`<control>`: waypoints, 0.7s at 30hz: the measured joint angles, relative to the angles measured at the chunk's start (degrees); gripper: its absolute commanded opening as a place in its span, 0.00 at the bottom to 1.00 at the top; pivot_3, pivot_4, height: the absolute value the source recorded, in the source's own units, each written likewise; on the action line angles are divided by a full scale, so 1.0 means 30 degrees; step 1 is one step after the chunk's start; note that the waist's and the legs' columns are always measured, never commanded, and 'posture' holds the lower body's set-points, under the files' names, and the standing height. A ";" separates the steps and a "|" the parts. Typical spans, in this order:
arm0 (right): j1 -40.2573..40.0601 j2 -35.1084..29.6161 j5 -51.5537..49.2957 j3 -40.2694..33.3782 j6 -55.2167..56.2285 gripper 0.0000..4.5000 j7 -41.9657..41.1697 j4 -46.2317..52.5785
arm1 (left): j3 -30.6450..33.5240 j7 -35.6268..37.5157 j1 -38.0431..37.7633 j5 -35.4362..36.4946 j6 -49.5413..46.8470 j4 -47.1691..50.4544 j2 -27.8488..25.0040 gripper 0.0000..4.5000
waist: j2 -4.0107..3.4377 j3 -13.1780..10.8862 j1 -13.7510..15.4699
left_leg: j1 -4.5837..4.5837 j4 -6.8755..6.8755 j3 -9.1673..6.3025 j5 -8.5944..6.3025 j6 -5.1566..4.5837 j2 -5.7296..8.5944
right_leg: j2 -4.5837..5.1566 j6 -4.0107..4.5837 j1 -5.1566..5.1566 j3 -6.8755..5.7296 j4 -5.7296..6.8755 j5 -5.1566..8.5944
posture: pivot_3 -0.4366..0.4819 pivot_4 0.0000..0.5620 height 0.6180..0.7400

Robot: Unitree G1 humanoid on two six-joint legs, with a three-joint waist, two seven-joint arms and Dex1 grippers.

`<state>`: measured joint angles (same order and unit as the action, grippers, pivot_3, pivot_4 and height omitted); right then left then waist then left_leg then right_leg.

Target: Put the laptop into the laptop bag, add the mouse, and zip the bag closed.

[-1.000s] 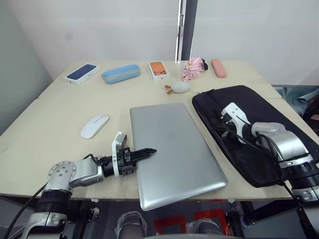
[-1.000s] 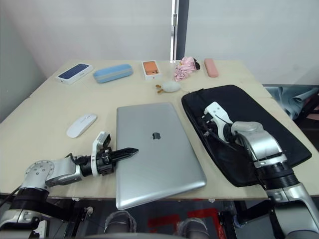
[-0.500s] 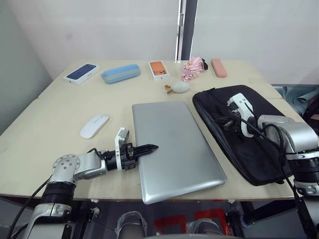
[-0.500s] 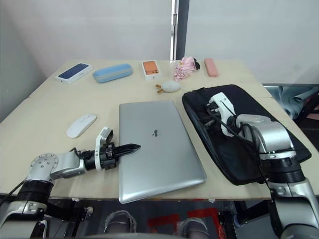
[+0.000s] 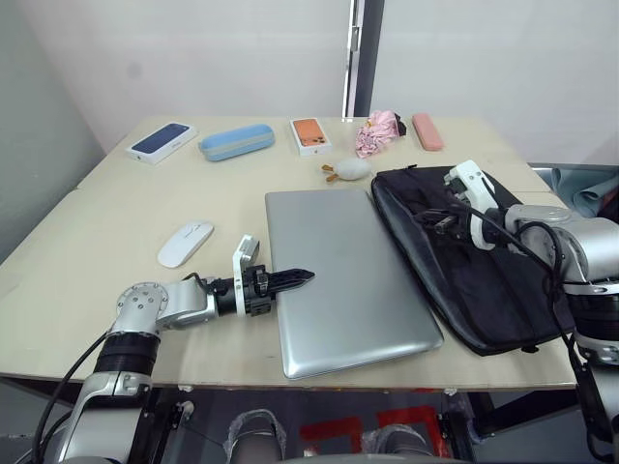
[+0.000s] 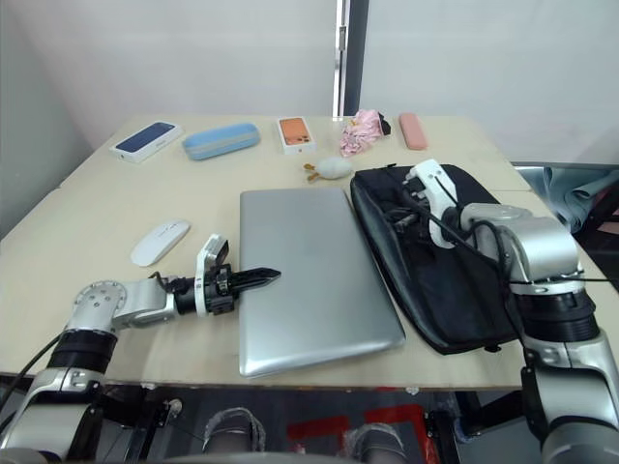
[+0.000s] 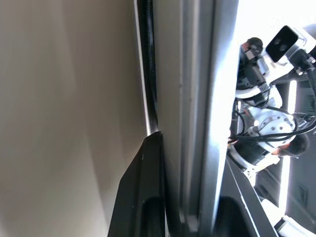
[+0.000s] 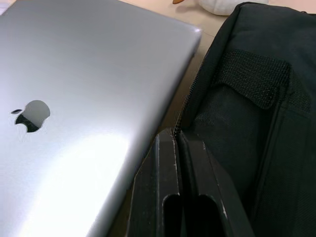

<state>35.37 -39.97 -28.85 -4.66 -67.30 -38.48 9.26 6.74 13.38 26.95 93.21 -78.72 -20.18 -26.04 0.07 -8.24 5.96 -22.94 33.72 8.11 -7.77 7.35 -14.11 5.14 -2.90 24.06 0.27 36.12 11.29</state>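
bench (image 5: 106, 208): pale wood, white walls behind | mouse (image 5: 184, 244): just beyond left jaws' arm | left jaws (image 5: 293, 279): clamped on laptop (image 5: 343, 275) left edge | laptop bag (image 5: 484, 271): touching laptop's right side | right jaws (image 8: 180, 143): pressed together, pinching bag's rim | back row: phone boxes, blue case (image 5: 235, 141), pink items

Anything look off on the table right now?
Nothing damaged or spilled. The laptop lies slightly askew, its near corner close to the table edge, with the left gripper clamped on its side edge. The right gripper is shut at the laptop bag edge. The mouse lies apart.
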 measured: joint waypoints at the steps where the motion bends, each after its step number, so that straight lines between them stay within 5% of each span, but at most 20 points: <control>1: -0.0001 0.0135 -0.0034 -0.0001 -0.0038 0.01 0.0095 0.0043 | 0.0001 0.0050 0.0192 -0.0157 -0.0025 -0.0128 0.0137 0.07 | 0.0000 0.0000 0.0001 | 0.0000 0.0000 -0.0001 0.0001 0.0001 0.0000 | 0.0000 0.0000 -0.0001 -0.0001 -0.0003 0.0000 | 0.48 0.27 1.00; 21: -0.0001 0.0857 -0.1153 -0.0283 -0.0897 0.01 0.1586 0.0793 | 0.0415 0.2072 0.3032 -0.5258 0.0030 -0.2720 0.3040 0.07 | 0.0002 -0.0002 0.0054 | -0.0020 -0.0011 -0.0001 0.0003 -0.0001 0.0007 | 0.0006 -0.0029 -0.0001 -0.0003 -0.0037 -0.0017 | 0.48 0.27 1.00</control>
<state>35.37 -37.40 -32.31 -5.51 -69.99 -33.72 11.64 7.98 19.60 36.04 77.43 -78.63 -28.34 -16.92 0.07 -8.24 6.13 -23.00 33.69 8.10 -7.76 7.35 -14.09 5.16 -2.99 24.06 0.26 36.01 11.24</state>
